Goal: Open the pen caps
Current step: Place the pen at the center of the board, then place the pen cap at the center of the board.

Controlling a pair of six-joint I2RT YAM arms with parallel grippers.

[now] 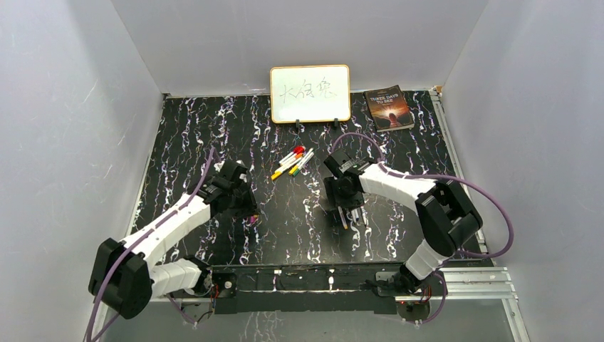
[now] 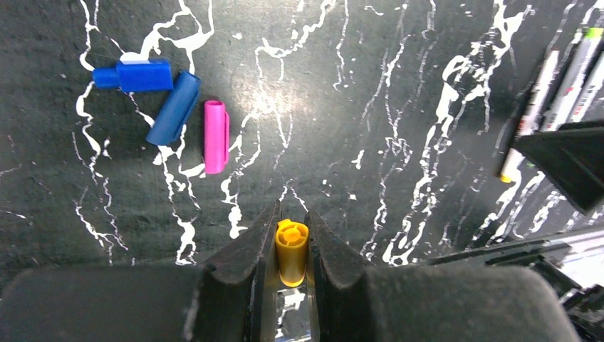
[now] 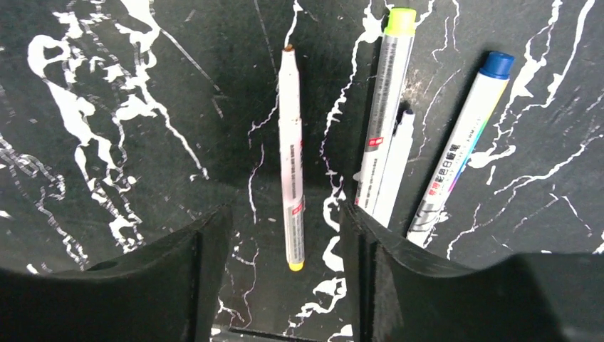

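Note:
My left gripper (image 2: 292,217) is shut on a yellow pen cap (image 2: 292,249), held just above the table. Two blue caps (image 2: 135,75) (image 2: 173,108) and a pink cap (image 2: 215,137) lie loose to its upper left. My right gripper (image 3: 285,214) is open over an uncapped white pen (image 3: 290,157) with a yellow rear end; the pen lies flat on the table between the fingers, touching neither. In the top view the left gripper (image 1: 246,210) and right gripper (image 1: 347,210) both hang low at mid-table.
Beside the right gripper lie a green-ended pen (image 3: 384,107), a thin black-tipped pen (image 3: 395,167) and a blue-ended pen (image 3: 463,142). Several capped pens (image 1: 292,162) lie mid-table. A whiteboard (image 1: 310,93) and a book (image 1: 389,108) stand at the back.

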